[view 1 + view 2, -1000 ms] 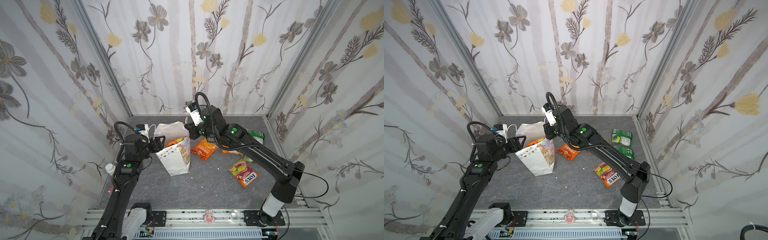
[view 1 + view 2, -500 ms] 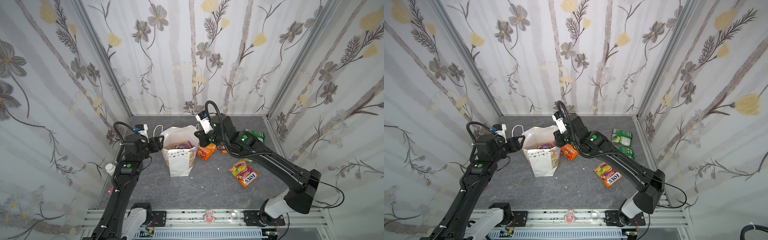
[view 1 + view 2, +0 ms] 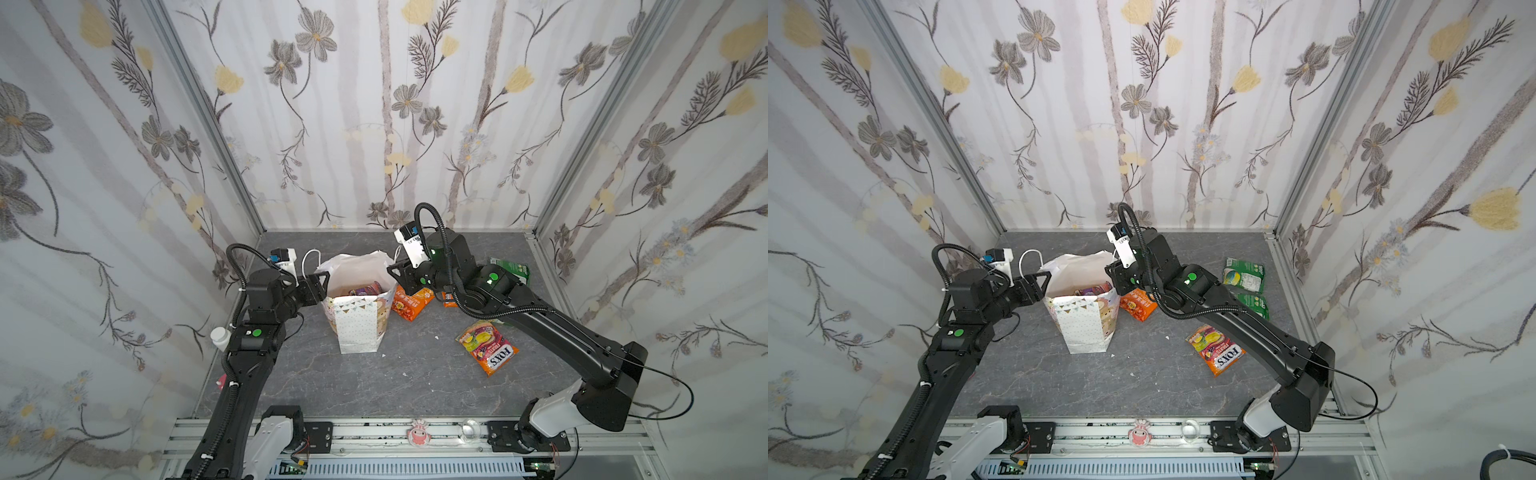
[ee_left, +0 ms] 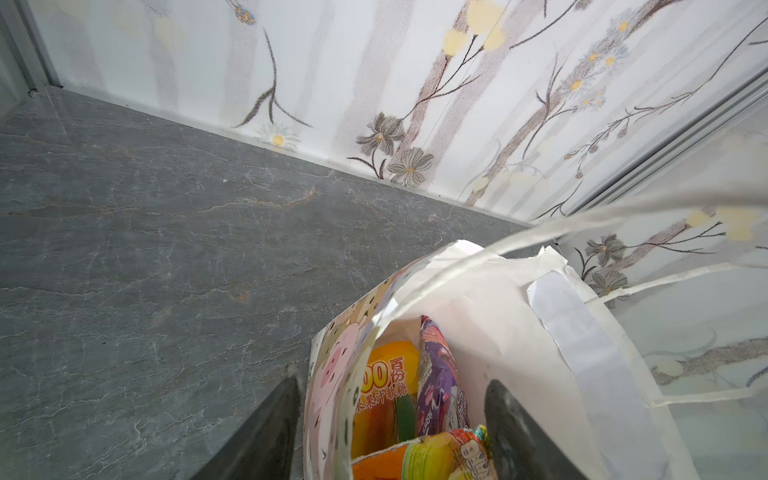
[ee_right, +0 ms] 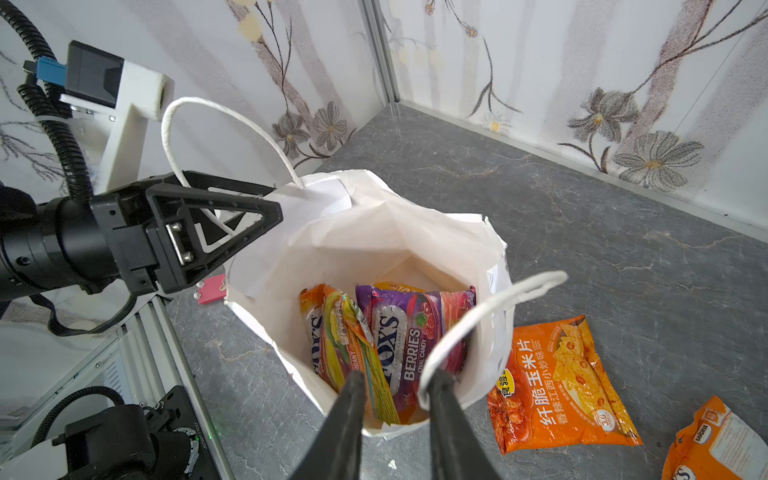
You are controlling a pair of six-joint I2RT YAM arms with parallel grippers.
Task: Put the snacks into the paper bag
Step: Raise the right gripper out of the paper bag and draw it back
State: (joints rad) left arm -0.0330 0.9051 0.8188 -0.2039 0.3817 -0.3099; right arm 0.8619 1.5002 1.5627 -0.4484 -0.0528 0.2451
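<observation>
Now | paper bag (image 4: 498, 316) wall between left fingers (image 4: 266, 432) | right fingers (image 5: 345, 424) above rim

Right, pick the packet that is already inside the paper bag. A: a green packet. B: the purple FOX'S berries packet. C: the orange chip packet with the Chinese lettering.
B: the right wrist view shows the purple FOX'S berries packet standing inside the paper bag, while the orange chip packet lies outside beside it and, in a top view, the green packets lie farther off.

White dotted paper bag (image 3: 357, 328), orange packet (image 3: 411, 301), grey marbled tabletop (image 3: 374, 382).
</observation>
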